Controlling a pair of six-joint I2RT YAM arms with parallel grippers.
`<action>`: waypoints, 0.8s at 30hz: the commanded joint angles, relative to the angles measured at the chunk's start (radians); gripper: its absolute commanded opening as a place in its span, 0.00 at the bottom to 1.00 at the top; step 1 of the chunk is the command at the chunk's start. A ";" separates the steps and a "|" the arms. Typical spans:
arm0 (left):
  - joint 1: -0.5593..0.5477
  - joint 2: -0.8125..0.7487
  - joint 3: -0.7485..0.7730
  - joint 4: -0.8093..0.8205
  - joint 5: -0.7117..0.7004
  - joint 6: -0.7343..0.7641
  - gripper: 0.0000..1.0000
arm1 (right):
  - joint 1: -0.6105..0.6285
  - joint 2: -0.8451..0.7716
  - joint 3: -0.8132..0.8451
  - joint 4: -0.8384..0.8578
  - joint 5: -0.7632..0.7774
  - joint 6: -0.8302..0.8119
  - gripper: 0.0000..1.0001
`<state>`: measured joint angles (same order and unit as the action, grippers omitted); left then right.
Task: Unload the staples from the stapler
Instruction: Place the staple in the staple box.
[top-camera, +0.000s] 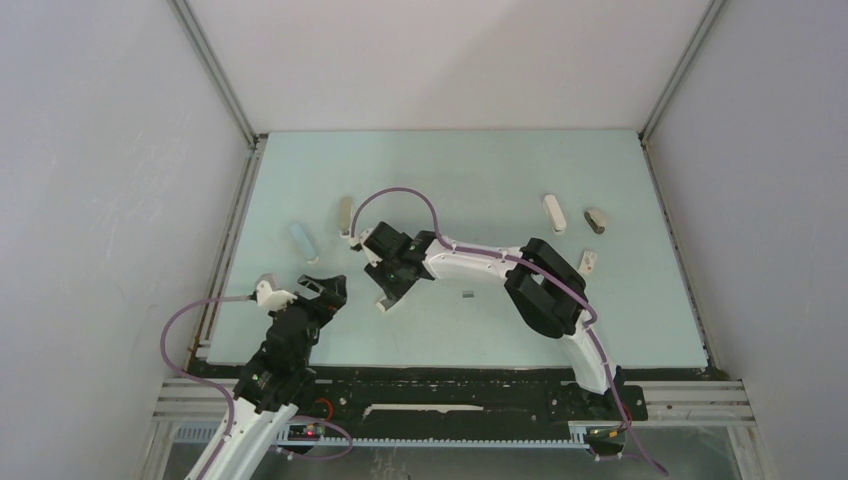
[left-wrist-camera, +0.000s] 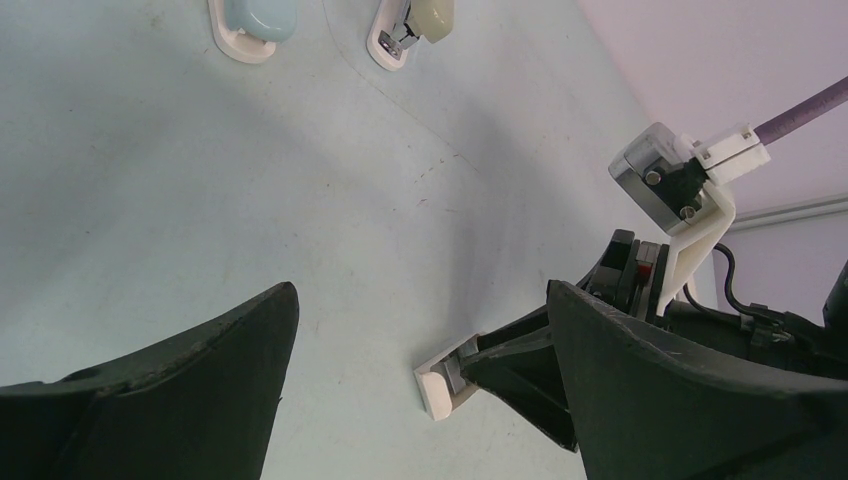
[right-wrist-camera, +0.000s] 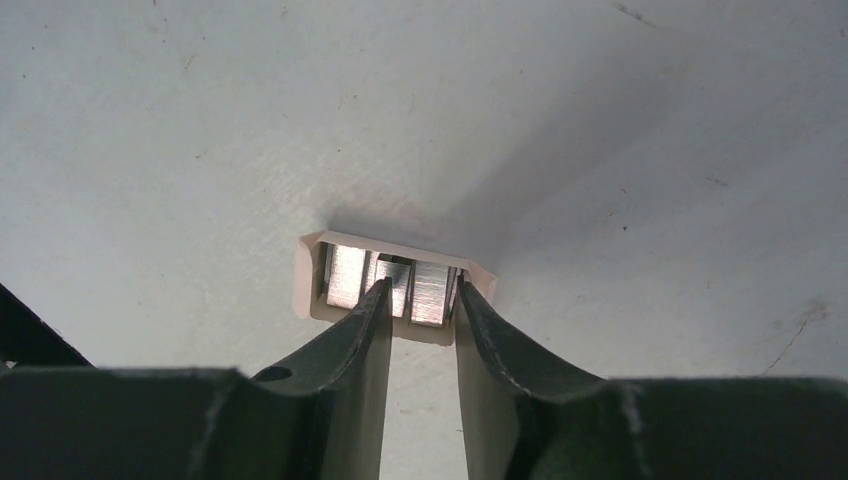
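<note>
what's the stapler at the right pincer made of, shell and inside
The stapler shell looks like plastic: pale, smooth, matte, with rounded moulded edges. The channel inside looks like metal: bright, reflective, finely brushed.

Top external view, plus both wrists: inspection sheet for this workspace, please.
Surface: pale green mat, faintly scuffed.
Job's things: open stapler on the mat, metal channel showing; staple strip loose to its right.
Clutter: blue stapler, beige stapler, far white stapler, brownish item, small white piece.
Grippers: left gripper wide open, empty; right gripper fingertips narrowly apart in the stapler's channel, grip unclear.
Cables: purple cable loops over right arm; second cable beside left arm.
Surroundings: white walls, metal frame posts.
</note>
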<state>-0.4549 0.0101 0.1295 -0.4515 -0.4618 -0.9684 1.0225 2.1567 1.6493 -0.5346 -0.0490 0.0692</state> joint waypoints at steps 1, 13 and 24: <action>0.007 -0.042 0.041 -0.006 -0.020 0.005 1.00 | 0.014 -0.019 0.021 0.005 0.022 -0.015 0.39; 0.007 -0.048 0.063 -0.005 -0.009 0.000 1.00 | 0.027 -0.187 -0.034 0.026 0.016 -0.077 0.40; 0.007 -0.064 0.050 0.051 0.025 -0.024 1.00 | -0.012 -0.418 -0.230 0.039 -0.234 -0.309 0.41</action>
<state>-0.4549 0.0101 0.1299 -0.4484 -0.4511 -0.9764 1.0317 1.8301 1.4830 -0.5022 -0.1371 -0.0998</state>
